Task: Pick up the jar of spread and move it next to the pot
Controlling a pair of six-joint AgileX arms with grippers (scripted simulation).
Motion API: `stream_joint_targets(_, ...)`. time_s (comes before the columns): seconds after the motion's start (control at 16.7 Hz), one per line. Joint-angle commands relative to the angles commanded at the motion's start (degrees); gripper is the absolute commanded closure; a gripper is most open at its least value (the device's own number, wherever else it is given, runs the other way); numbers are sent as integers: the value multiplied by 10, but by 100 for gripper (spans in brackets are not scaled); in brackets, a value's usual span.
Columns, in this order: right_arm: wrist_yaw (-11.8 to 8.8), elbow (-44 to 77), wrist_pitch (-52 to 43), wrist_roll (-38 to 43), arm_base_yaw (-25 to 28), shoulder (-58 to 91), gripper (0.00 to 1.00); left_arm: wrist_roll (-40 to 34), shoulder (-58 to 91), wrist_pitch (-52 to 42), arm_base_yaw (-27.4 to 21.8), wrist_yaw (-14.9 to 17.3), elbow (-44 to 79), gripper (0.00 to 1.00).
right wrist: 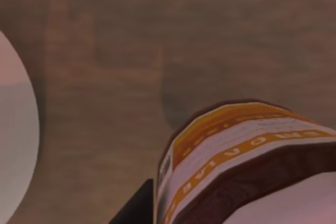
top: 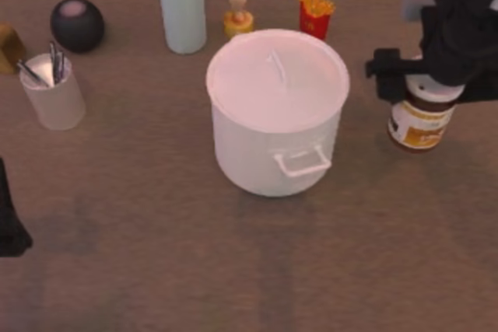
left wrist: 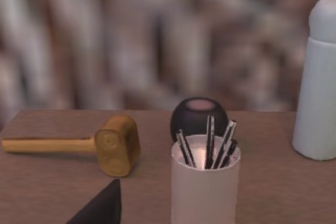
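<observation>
Brown-glass and white-lidded, the jar of spread sits at the right of the top view, middle height, with the right gripper clamped around its lid end. The right wrist view shows the jar's round shadow on the wood apart from its base, so I judge it lifted and hanging in the grip. The white stockpot stands in the frame's centre, its loop handle turned toward the lower edge, with a clear gap between pot and jar.

Risks from here: the jar is held only near its top, so a quick sideways swing could tilt or slip it. Carried too far left, it could knock the pot's wall. Released while still high, it may topple.

At the lower left edge, the left gripper is parked; whether its fingers are spread I cannot tell.
</observation>
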Motion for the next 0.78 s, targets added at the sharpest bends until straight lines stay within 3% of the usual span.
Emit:
stream_joint_targets(0.36, -2, -3, 8, -1, -2, 6, 100, 0, 0, 0, 0, 0, 0, 0)
stream_joint_targets(0.78, 0, -50, 95, -2, -3, 45, 100, 0, 0, 0, 0, 0, 0, 0)
